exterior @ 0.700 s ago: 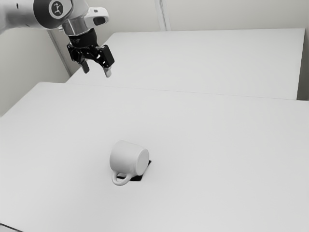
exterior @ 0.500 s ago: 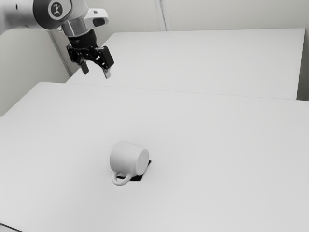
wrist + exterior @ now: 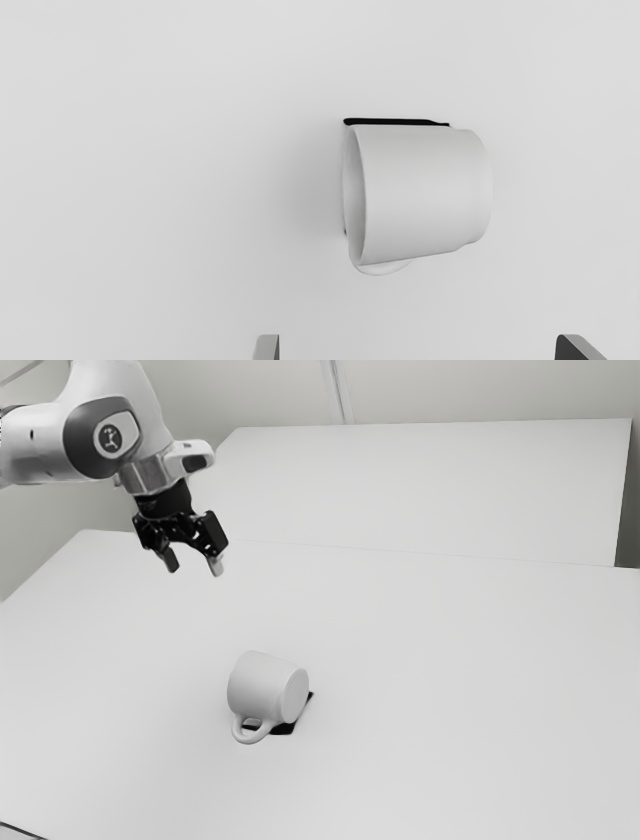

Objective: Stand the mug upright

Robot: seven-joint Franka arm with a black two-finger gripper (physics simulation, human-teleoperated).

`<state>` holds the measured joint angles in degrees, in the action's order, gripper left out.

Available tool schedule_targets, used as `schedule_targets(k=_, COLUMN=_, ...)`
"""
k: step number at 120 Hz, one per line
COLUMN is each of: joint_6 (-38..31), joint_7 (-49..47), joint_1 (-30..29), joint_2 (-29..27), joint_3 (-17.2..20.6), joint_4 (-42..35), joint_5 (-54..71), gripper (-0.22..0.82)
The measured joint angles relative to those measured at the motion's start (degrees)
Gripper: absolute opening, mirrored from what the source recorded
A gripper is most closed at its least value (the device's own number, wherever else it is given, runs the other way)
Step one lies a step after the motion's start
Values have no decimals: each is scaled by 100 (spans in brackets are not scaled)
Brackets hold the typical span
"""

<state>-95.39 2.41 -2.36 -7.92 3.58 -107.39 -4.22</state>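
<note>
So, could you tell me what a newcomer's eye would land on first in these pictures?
Probably the white mug, lying on its side on the pale table, its base toward the exterior view's right. Next, the flat black patch peeking out from under it. Then the open black gripper, toward the exterior view's upper left.

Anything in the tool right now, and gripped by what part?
Nothing held. The tool is open above the table; the mug lies on its side, clear of both fingers.

The white mug (image 3: 262,688) lies sideways below the parted fingers (image 3: 215,566).
</note>
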Motion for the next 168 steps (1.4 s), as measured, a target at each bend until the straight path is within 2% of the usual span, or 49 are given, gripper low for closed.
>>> schedule_targets(k=27, joint_6=-716, joint_7=222, joint_1=-69, joint_2=-66, joint_3=-276, joint_4=-942, joint_5=-583, gripper=60)
schedule_targets(k=77, joint_6=-1716, joint_7=1189, joint_1=-289, joint_2=-13, joint_3=-494, joint_4=-2036, joint_5=-2030, gripper=60)
schedule_targets(k=126, joint_6=-2113, joint_7=2765, joint_1=-429, joint_2=415, joint_3=-588, joint_4=-2669, joint_5=-3809, gripper=60)
schedule_targets(k=168, joint_6=-2154, joint_7=4263, joint_1=-569, joint_2=731, joint_3=-587, joint_4=-3035, joint_5=-5475, gripper=60)
